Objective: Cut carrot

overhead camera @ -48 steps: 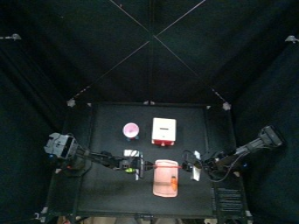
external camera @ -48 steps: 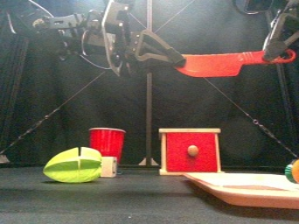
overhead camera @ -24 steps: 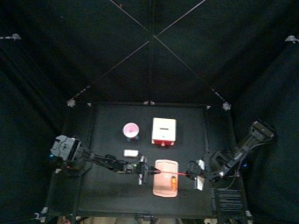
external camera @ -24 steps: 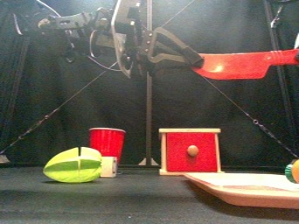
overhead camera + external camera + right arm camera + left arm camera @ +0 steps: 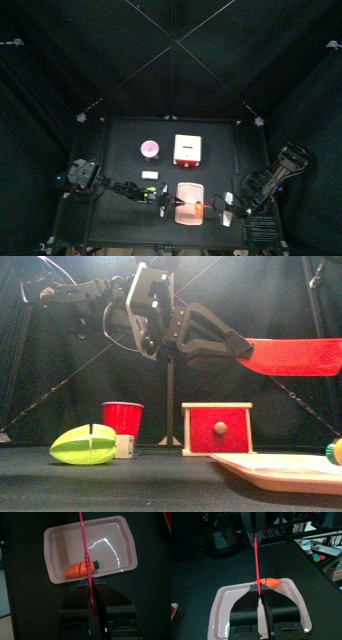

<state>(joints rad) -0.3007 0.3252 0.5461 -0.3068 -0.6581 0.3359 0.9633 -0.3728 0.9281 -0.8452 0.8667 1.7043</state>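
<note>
The carrot [image 5: 80, 569], small and orange with a green tip, lies on the salmon-pink board [image 5: 53, 534]. It also shows in the left wrist view [image 5: 266, 583] and in the top view [image 5: 198, 207]. A red knife [image 5: 297, 356] hangs level above the board [image 5: 187, 190], seen edge-on in both wrist views [image 5: 258, 562] [image 5: 84, 547]. My left gripper [image 5: 260, 594] is shut on one end of it, to the left of the board [image 5: 166, 200]. My right gripper [image 5: 89, 584] is shut on the other end, to the right of the board [image 5: 222, 205].
A red cup [image 5: 122, 416], a green object [image 5: 83, 444] and a red box in a wooden frame [image 5: 217, 428] stand behind the board [image 5: 274, 468]. The red cup sits at the back left. A small white piece [image 5: 150, 174] lies in front of the cup.
Both arms have drawn toward the table's front edge and come down. The knife held between them has sunk lower and now hangs over the board and carrot.
</note>
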